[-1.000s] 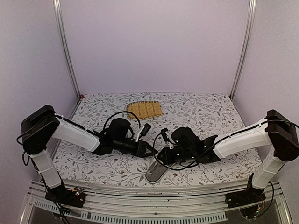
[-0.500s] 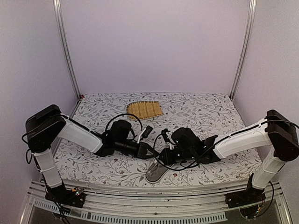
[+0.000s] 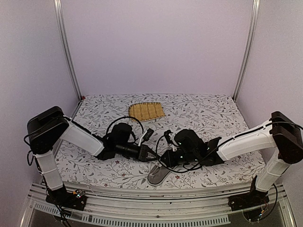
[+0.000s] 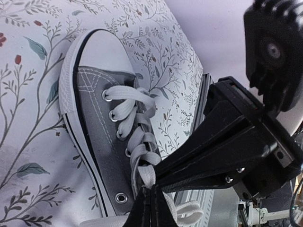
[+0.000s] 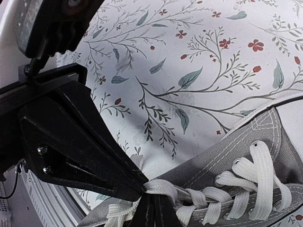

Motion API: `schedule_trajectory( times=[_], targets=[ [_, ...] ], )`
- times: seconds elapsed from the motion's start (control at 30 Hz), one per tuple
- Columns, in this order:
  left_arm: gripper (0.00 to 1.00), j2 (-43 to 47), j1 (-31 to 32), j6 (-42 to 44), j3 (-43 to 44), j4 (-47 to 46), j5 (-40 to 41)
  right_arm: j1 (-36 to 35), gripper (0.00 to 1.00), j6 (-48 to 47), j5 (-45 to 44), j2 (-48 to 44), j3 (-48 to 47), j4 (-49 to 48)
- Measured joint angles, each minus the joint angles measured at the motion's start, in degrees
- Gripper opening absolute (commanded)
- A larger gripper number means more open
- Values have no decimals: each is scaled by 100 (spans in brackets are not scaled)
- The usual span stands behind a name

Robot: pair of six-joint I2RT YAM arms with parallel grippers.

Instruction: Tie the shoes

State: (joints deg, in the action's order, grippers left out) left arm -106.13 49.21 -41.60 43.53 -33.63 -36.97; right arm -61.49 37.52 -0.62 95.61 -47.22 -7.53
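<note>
The shoe [image 3: 158,176] is a small grey canvas sneaker with a white toe cap, lying at the table's near edge with its toe toward the arms. Both grippers meet just above its laces. My left gripper [image 3: 152,155] is shut on a white lace [image 4: 147,176] near the top eyelets; its tips [image 4: 150,196] pinch the strand. My right gripper [image 3: 164,159] is shut on the lace [image 5: 166,187] from the other side, its tips [image 5: 152,201] touching the left gripper's fingers [image 5: 80,142]. The grey shoe [image 4: 94,127] [image 5: 251,151] fills both wrist views. A loose lace loop [image 4: 189,212] lies behind.
A yellow woven mat [image 3: 147,111] lies at the back centre of the floral tablecloth [image 3: 213,113]. The metal frame rail [image 3: 156,208] runs just below the shoe's heel. Purple walls enclose the table on three sides.
My left gripper has closed its jaws on the lace, and its arm has shifted slightly toward the shoe. The right gripper has stayed shut in place.
</note>
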Motion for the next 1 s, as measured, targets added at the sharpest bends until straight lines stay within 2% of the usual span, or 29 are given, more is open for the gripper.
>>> schedule_trajectory(
  times=[0.2,0.3,0.47,0.63,0.83,1.0],
  targets=[
    [0,37,-2,-68,-173,-103,177,0,18,-46,-103,-400,184,-2],
    [0,59,-11,-101,-214,-129,225,0,30,-136,-133,-769,332,-4],
    [0,70,-15,-151,-225,-173,278,-92,40,-409,-181,-1263,542,-35],
    [0,70,-15,-160,-225,-184,291,-315,47,-730,-184,-1261,527,-52],
    [0,70,-15,-175,-227,-236,293,-570,48,-981,-229,-748,168,35],
    [0,70,-15,-177,-227,-254,291,-614,38,-1067,-354,-503,-24,111]
  ],
)
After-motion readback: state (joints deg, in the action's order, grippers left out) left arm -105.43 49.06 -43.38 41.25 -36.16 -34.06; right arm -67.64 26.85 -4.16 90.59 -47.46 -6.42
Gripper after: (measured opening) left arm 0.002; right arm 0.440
